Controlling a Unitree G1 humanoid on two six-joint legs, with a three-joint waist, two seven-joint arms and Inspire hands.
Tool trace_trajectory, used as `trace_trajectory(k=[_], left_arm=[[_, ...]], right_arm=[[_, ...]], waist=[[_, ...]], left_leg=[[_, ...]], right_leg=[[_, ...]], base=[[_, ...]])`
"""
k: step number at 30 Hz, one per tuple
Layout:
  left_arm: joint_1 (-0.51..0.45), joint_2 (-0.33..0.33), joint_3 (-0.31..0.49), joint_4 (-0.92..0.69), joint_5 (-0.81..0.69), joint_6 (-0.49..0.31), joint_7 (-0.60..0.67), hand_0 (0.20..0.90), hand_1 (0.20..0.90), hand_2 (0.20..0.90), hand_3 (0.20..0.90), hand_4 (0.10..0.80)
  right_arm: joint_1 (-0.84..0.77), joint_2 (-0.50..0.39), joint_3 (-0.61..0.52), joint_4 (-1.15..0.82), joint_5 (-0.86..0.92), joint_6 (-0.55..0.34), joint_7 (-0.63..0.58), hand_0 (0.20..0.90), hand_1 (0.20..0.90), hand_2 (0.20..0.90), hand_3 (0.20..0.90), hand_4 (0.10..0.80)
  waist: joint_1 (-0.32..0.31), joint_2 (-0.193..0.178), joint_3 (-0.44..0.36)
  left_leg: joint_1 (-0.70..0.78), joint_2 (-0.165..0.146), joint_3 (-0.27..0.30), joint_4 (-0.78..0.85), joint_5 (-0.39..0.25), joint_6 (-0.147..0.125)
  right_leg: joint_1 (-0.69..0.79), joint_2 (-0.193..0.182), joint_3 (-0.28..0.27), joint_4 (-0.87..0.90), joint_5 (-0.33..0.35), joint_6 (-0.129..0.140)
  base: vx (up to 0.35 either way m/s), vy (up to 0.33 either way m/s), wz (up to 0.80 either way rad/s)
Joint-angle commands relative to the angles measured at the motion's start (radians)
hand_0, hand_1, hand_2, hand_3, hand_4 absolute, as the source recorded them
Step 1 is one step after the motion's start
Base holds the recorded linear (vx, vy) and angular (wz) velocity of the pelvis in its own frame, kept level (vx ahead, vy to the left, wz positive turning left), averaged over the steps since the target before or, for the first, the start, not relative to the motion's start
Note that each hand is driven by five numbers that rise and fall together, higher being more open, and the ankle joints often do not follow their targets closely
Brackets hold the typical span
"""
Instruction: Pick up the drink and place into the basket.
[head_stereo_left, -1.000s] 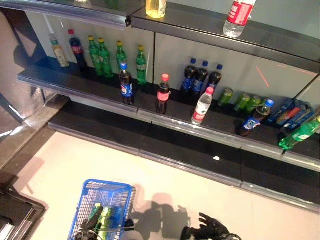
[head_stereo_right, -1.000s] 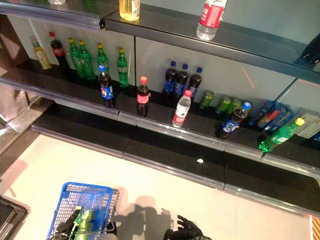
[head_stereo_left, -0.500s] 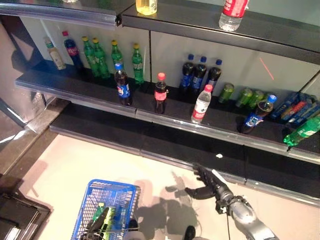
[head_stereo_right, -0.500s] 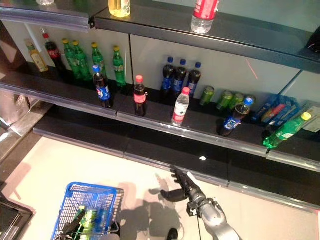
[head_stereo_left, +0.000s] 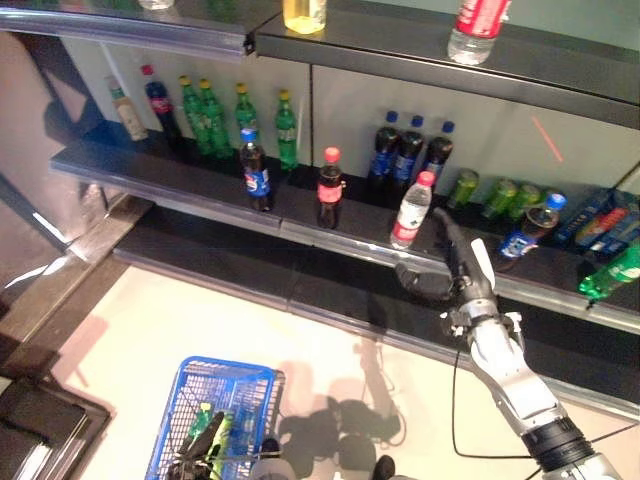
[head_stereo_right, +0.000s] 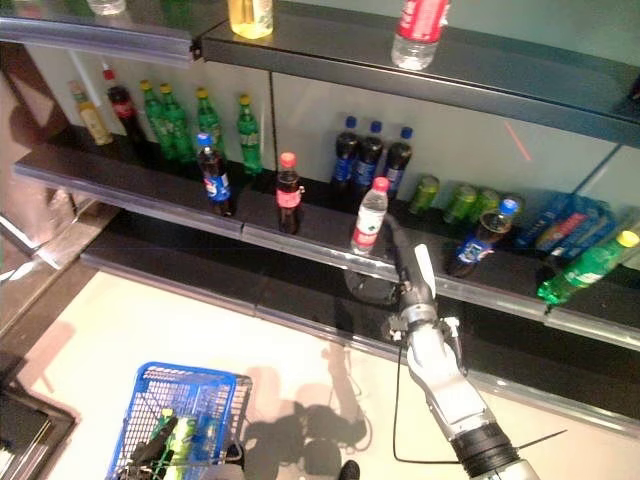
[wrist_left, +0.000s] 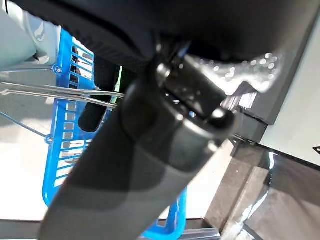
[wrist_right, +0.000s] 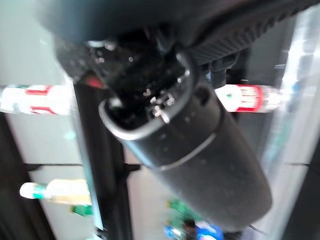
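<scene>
Two hands show, and only one is raised to the shelves. The right hand (head_stereo_left: 450, 275) is up at the front edge of the middle shelf (head_stereo_left: 160, 175), fingers (head_stereo_left: 445, 235) straight and spread wide, thumb held out toward 9 o'clock, holding nothing. It sits just at 5 o'clock of the water bottle (head_stereo_left: 411, 210), a clear bottle with a red cap and red label standing upright at the shelf's lip; I cannot tell whether the fingers touch it.

At 9 o'clock of that bottle stands a cola bottle (head_stereo_left: 329, 188) with a red cap, and further toward 9 o'clock a dark bottle with a blue label (head_stereo_left: 254, 170). Behind them, against the back wall, stand three dark bottles with blue caps (head_stereo_left: 406, 150) and a row of green bottles (head_stereo_left: 240, 118). Off toward 3 o'clock a green bottle (head_stereo_left: 612, 275) stands upright.

On the floor at 7 o'clock is the blue basket (head_stereo_left: 236, 376), with green drinks (head_stereo_left: 215, 432) already inside. The left hand (head_stereo_right: 160, 445) shows at the basket's near rim; its fingers look curled by the wire handle (wrist_left: 55, 89), but whether they grip it I cannot tell.
</scene>
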Motion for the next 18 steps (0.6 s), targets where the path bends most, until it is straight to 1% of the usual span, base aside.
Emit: trace_trajectory(k=[1,2,3,5,8,12,15,18], left_arm=[[0.066,0.057,-0.076,-0.002,0.106,-0.031,-0.006,0.3,0.3,0.3,0.2,0.1],[0.033,0.074,-0.098,-0.023,0.09,-0.022,-0.005,0.3,0.3,0.3,0.2,0.1],[0.011,0.086,-0.115,-0.04,0.073,-0.017,-0.003,0.3,0.3,0.3,0.2,0.1],[-0.018,0.096,-0.134,-0.061,0.052,-0.015,-0.002,0.3,0.3,0.3,0.2,0.1],[-0.048,0.098,-0.155,-0.085,0.025,-0.025,-0.002,0.3,0.3,0.3,0.2,0.1],[-0.064,0.096,-0.175,-0.116,-0.003,-0.041,-0.013,0.3,0.3,0.3,0.2,0.1],[-0.083,0.096,-0.186,-0.136,-0.014,-0.041,-0.011,0.3,0.3,0.3,0.2,0.1],[-0.097,0.097,-0.202,-0.153,-0.02,-0.04,-0.013,0.3,0.3,0.3,0.2,0.1]], right_arm=[[-0.146,0.01,-0.083,-0.066,-0.048,-0.103,-0.129,0.9,0.9,0.9,0.9,0.8],[-0.223,0.019,-0.082,-0.022,-0.071,-0.123,-0.2,0.9,0.9,0.9,0.9,0.8],[-0.274,0.025,-0.085,-0.008,-0.092,-0.13,-0.245,0.9,0.9,0.9,0.9,0.8],[-0.34,0.022,-0.093,0.01,-0.107,-0.135,-0.292,0.9,0.9,0.9,0.9,0.8],[-0.413,0.012,-0.105,0.014,-0.119,-0.126,-0.359,0.9,0.9,0.9,0.9,0.8],[-0.456,-0.001,-0.12,0.003,-0.137,-0.117,-0.453,0.9,0.9,0.9,0.9,0.8],[-0.486,-0.005,-0.137,0.001,-0.151,-0.104,-0.526,0.9,0.9,0.9,0.9,0.8],[-0.517,-0.011,-0.155,-0.001,-0.154,-0.103,-0.571,0.9,0.9,0.9,0.9,0.8]], waist=[[0.015,0.002,0.019],[0.02,0.011,0.071],[0.024,0.019,0.11],[0.026,0.03,0.16],[0.024,0.047,0.221],[0.019,0.063,0.271],[0.015,0.069,0.296],[0.012,0.073,0.312]], left_leg=[[-0.186,0.046,-0.03,0.146,0.119,-0.03],[-0.231,0.031,-0.036,0.172,0.103,-0.021],[-0.265,0.016,-0.048,0.194,0.092,-0.014],[-0.305,0.0,-0.061,0.218,0.079,-0.006],[-0.344,-0.024,-0.075,0.242,0.067,0.005],[-0.374,-0.049,-0.087,0.255,0.078,0.01],[-0.389,-0.062,-0.091,0.256,0.075,0.017],[-0.401,-0.069,-0.087,0.253,0.072,0.024]], right_leg=[[-0.03,-0.06,0.004,0.207,-0.129,-0.04],[-0.078,-0.071,0.004,0.248,-0.138,-0.044],[-0.12,-0.079,0.009,0.282,-0.141,-0.048],[-0.182,-0.089,0.017,0.329,-0.143,-0.051],[-0.263,-0.099,0.038,0.382,-0.136,-0.051],[-0.316,-0.103,0.061,0.399,-0.124,-0.047],[-0.34,-0.103,0.072,0.399,-0.115,-0.044],[-0.359,-0.101,0.078,0.393,-0.105,-0.042]], base=[[-0.211,0.027,0.28],[-0.339,0.031,0.15],[-0.42,0.04,0.11],[-0.266,0.046,0.08],[-0.146,0.08,0.1],[-0.071,0.072,-0.03],[-0.055,0.017,-0.01],[-0.045,-0.011,-0.1]])
